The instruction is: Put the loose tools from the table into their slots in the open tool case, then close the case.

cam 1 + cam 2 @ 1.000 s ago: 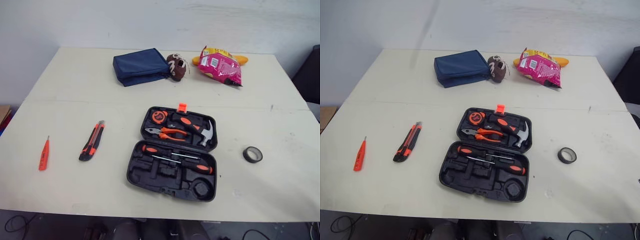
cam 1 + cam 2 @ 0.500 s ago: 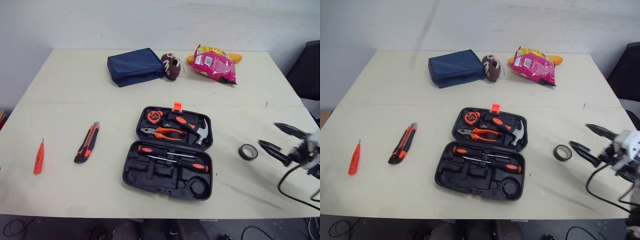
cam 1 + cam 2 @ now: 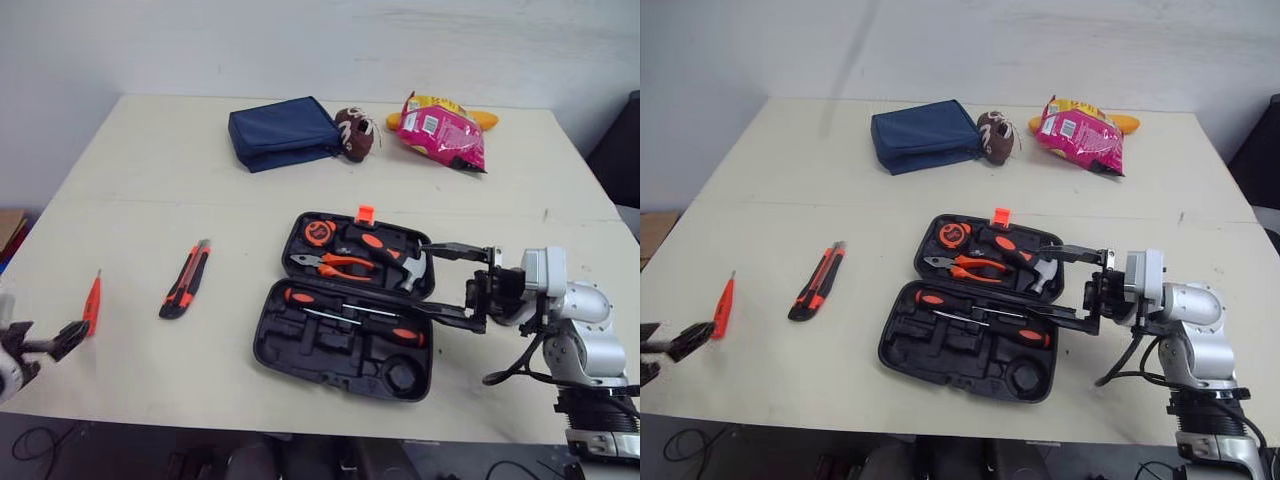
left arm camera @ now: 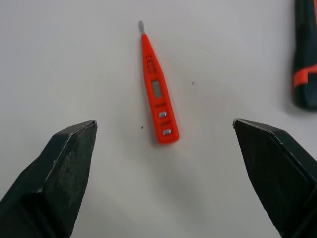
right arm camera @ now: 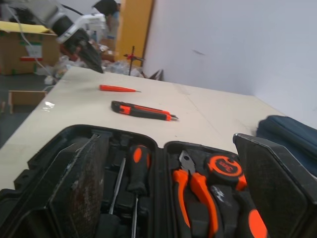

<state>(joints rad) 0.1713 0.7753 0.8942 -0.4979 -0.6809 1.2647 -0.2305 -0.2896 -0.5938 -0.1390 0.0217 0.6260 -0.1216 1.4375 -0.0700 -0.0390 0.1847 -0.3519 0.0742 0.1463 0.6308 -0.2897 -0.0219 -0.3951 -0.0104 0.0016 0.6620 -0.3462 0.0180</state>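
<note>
table (image 3: 140,190): cream, matte, flat top, faint scuffs
tool case (image 3: 262,342): mid-table, open flat; black moulded plastic, rounded corners, orange latch (image 3: 364,213) on its 12 o'clock edge
case, far half: round orange tape measure (image 3: 318,232), orange-handled pliers (image 3: 335,264), hammer (image 3: 402,262) with steel head
case, near half: two screwdrivers (image 3: 345,306) with black-orange grips and thin steel shafts; bare moulded slots along the 6 o'clock edge, one round recess at 5 o'clock
utility knife (image 3: 185,280): loose on the table at 9 o'clock of the case, near it; long, black with orange strips
tester pen (image 3: 92,302): loose, further out at 9 o'clock, beyond the knife; slim orange plastic, small metal tip, small window and two buttons
left claw (image 4: 164,122): spread wide, holding nothing, hovering at the 6 o'clock end of the tester pen; the pen sits in the gap in the wrist view
right claw (image 3: 418,277): spread wide, holding nothing; at 3 o'clock of the case, black fingers reaching over its edge; contact cannot be told
blue pouch (image 3: 280,130): soft fabric, rectangular, 11 o'clock of the case, well apart
brown ball (image 3: 353,132): small, oval, white laces, touching the pouch
pink snack bag (image 3: 442,132): glossy, crinkled, 1 o'clock
</note>
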